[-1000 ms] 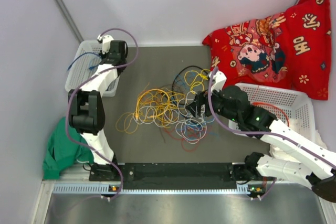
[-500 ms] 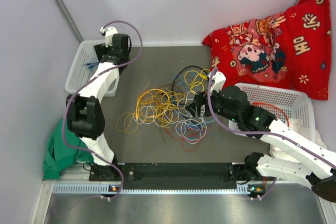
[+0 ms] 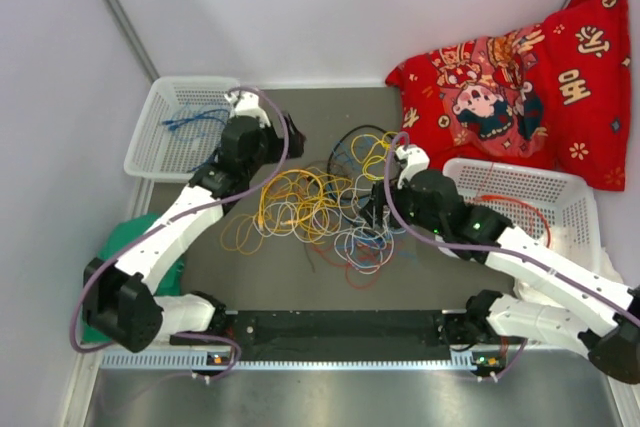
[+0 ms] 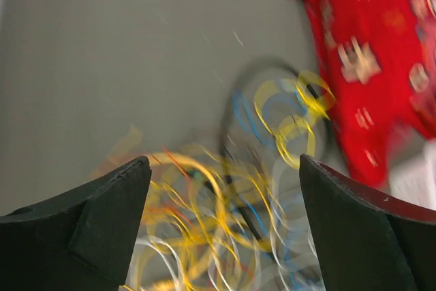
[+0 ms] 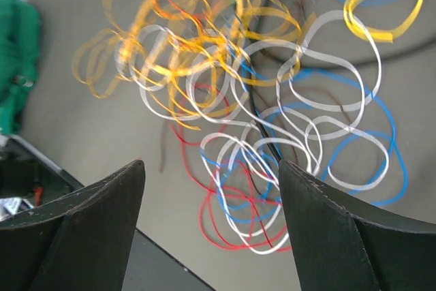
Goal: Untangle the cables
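The cables (image 3: 320, 212) lie in a tangled heap of yellow, white, blue, red and black loops on the grey table middle. My left gripper (image 3: 290, 134) hovers at the heap's upper left edge, open and empty; its wrist view shows the yellow and blue cables (image 4: 204, 223) blurred below the wide jaws of the left gripper (image 4: 225, 161). My right gripper (image 3: 372, 209) hangs over the heap's right side, open with nothing between its fingers. Under the right gripper (image 5: 211, 163) lie white, blue and red cables (image 5: 272, 134). A blue cable (image 3: 190, 125) lies in the left basket.
A white basket (image 3: 150, 137) stands at the back left and another white basket (image 3: 560, 187), holding a red cable (image 3: 520, 205), at the right. A red cushion (image 3: 520, 77) fills the back right corner. Green cloth (image 3: 115, 277) lies at the left edge. A black rail (image 3: 340, 327) runs along the near edge.
My left gripper opened over the left basket, leaving the blue cable there, then swung right to the heap's edge. The right arm barely moved.
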`<state>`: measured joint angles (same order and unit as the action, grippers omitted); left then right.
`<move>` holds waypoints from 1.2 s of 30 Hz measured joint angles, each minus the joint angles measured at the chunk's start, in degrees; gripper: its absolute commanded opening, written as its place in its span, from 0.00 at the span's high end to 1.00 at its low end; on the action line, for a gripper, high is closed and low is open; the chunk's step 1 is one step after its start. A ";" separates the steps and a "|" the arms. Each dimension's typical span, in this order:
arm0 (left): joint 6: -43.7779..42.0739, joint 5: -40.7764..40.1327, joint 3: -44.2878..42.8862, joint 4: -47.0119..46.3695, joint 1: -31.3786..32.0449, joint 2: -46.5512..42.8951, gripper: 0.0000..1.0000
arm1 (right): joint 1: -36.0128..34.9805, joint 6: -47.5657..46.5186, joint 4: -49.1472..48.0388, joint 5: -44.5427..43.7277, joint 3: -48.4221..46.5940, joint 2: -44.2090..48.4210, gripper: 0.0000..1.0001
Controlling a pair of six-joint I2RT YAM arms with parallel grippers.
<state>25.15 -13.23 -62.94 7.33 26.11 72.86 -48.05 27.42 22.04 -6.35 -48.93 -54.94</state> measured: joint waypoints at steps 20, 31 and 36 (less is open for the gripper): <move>8.55 31.54 21.16 -8.41 15.30 -4.20 0.01 | 0.72 4.61 -2.75 -0.31 10.99 -13.97 0.12; 9.46 28.57 23.67 -8.17 15.56 -12.68 0.01 | 0.74 2.64 -3.30 -3.06 7.43 -27.10 1.00; 9.68 26.47 25.00 -7.52 15.58 -15.52 0.01 | 0.74 1.95 -6.64 0.52 6.43 -25.29 1.00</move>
<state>34.83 13.23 -37.93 -0.19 41.69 57.34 -47.31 29.36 15.40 -5.82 -42.50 -80.23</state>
